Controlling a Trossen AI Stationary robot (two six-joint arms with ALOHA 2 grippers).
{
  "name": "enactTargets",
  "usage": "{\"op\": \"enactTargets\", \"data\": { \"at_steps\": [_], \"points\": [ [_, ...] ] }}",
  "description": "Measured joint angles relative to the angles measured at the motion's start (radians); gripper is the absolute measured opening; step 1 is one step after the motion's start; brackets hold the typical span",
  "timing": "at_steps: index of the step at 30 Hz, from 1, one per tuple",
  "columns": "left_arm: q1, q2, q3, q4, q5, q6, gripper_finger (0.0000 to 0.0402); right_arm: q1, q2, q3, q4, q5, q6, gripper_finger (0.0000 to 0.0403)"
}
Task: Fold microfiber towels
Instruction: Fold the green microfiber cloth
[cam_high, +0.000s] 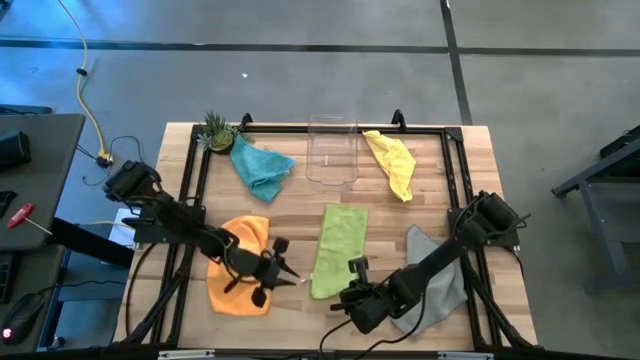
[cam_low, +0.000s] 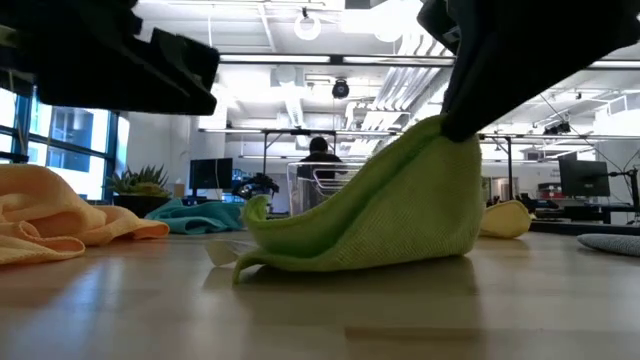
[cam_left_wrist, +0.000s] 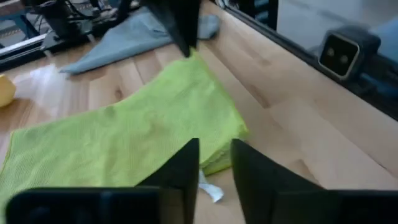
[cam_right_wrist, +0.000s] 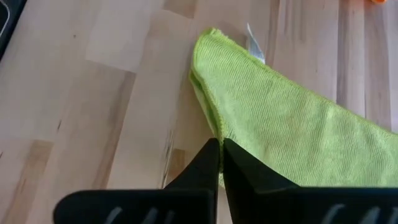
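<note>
Five microfiber towels lie on the worktop (cam_high: 470, 150), one of each colour. The lime green towel (cam_high: 337, 250) is the landmark: a long folded strip near the worktop's middle, toward the front edge. In the low view its one corner is lifted into a peak (cam_low: 440, 135) while the rest drapes down onto the wood. The right gripper (cam_high: 352, 290) has that front corner pinched, its jaws closed tight on the cloth edge, as the right wrist view shows (cam_right_wrist: 221, 162). A small white tag (cam_right_wrist: 255, 46) sticks out at the towel's front left corner.

The left gripper (cam_high: 290, 272) hangs just beside the green towel's front left corner, over bare wood; its jaws stand narrowly apart with nothing between them (cam_left_wrist: 214, 171).

Left of the green towel, touching nothing of it, the orange towel (cam_high: 240, 265) lies crumpled under the left arm. To the right of the green towel is the grey towel (cam_high: 435, 275), partly covered by the right arm. Behind the green towel and to its left lies the teal blue towel (cam_high: 260, 168), bunched. Behind and to its right lies the yellow towel (cam_high: 392, 163), also bunched.

Between those two, straight behind the green towel, stands one clear plastic bin (cam_high: 332, 150). One small potted plant (cam_high: 217, 130) sits at the far left corner, just beside the teal towel.
</note>
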Motion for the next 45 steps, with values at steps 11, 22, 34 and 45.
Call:
{"op": "enactTargets", "data": {
  "at_steps": [11, 22, 34, 45],
  "points": [
    [-0.029, 0.258, 0.207, -0.054, -0.009, -0.017, 0.0196, -0.006, 0.000, 0.000, 0.008, -0.003, -0.001, 0.0003],
    [-0.051, 0.387, 0.366, -0.221, -0.122, -0.073, 0.0196, -0.003, 0.000, 0.001, 0.022, -0.003, -0.001, 0.0003],
    [-0.059, 0.421, 0.424, -0.392, -0.263, -0.169, 0.0114, 0.011, 0.000, 0.001, 0.037, 0.011, 0.001, 0.0003],
    [-0.114, 0.349, 0.420, -0.488, -0.384, -0.112, 0.0011, 0.030, 0.000, 0.001, -0.009, 0.013, 0.051, 0.0003]
  ]
}}
